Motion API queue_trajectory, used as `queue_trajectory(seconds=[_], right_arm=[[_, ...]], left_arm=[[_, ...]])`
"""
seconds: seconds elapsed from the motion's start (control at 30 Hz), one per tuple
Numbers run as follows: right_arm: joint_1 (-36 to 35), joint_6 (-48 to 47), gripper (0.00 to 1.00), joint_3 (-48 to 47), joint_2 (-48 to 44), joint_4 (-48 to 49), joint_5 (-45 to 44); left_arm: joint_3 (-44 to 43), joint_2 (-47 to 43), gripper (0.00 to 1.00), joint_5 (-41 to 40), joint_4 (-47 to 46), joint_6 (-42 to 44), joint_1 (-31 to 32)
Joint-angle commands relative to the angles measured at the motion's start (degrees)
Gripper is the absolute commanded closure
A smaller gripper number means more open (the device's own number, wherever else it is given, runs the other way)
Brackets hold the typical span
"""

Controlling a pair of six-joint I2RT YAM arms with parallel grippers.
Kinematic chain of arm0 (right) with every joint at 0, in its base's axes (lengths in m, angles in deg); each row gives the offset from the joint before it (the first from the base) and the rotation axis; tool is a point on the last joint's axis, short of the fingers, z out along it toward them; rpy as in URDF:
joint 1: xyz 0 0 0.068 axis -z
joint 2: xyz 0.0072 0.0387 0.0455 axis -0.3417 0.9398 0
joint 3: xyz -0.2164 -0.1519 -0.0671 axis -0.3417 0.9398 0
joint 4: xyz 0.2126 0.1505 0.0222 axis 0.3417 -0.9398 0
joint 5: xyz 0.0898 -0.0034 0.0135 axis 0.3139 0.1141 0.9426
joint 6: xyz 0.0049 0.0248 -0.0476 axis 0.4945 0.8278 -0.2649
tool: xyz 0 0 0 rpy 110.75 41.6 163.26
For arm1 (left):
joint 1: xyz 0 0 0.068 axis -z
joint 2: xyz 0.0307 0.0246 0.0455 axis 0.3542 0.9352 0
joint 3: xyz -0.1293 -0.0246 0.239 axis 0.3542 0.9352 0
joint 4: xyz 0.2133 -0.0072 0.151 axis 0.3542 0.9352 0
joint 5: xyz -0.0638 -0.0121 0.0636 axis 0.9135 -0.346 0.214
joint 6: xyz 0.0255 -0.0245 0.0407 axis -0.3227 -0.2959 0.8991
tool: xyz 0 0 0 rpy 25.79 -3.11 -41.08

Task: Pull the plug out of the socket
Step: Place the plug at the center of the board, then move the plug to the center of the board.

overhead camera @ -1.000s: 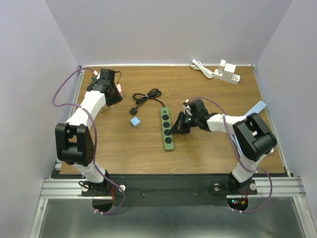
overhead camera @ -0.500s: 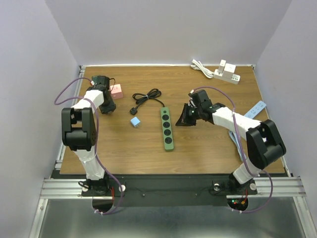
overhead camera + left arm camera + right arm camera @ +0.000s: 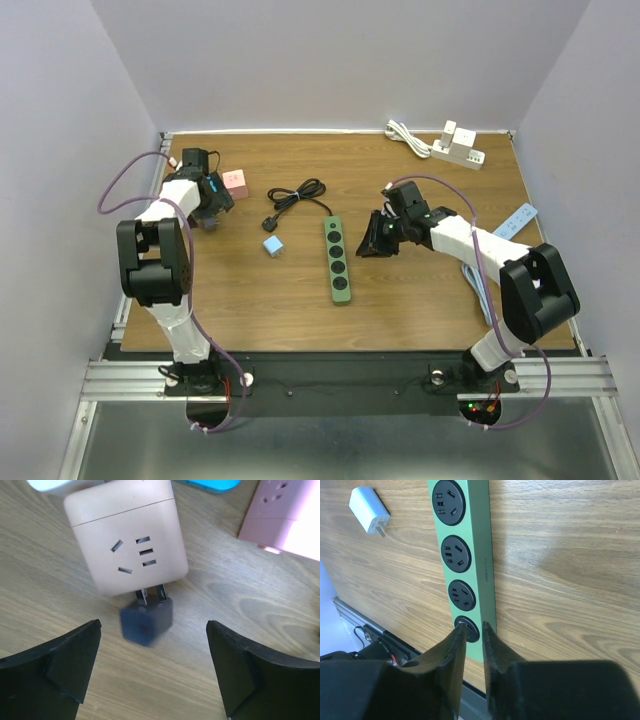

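The dark plug (image 3: 146, 622) is showing blurred at the table's far left, its prongs bared just below the pink cube socket (image 3: 127, 535). Whether they are reaching the slots is hard to tell. A second pink socket (image 3: 285, 515) is being cut off by the frame edge. The left gripper (image 3: 153, 625) is hanging with fingers wide apart on either side of the plug, touching nothing. The right gripper (image 3: 473, 627) is hovering just to the right of the green power strip (image 3: 480, 555), fingers nearly together and gripping nothing. Four round outlets are showing, and one pale blue charger (image 3: 368, 508) is lying nearby.

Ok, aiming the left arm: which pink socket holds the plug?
The cube socket in mid-frame: a dark plug sticks from its near side. The other pink socket shows none.
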Motion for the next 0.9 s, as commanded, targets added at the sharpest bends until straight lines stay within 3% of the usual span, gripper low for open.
queue_trajectory(seconds=[0.0, 0.17, 0.4, 0.6, 0.87], right_arm=[[-0.1, -1.2, 0.72, -2.7, -1.7, -0.4, -1.1], [-0.1, -1.4, 0.67, -2.2, -2.2, -0.5, -1.8], [0.0, -1.5, 0.62, -1.3, -2.6, -0.7, -2.5], [0.0, -1.3, 0.58, 0.0, -3.0, -0.7, -2.5], [-0.1, -0.9, 0.55, 2.0, -4.2, -0.6, -2.9]], left_arm=[[-0.9, -8.1, 0.01, -1.4, 0.2, -0.9, 0.0], [1.5, -17.1, 0.01, 4.3, 1.5, -2.2, 2.0], [7.9, -20.5, 0.02, 10.2, 2.9, -9.0, 17.3], [13.3, -19.9, 0.01, 8.3, -0.2, -18.5, 24.3], [15.3, -17.9, 0.01, 2.3, -1.6, -25.5, 25.7]])
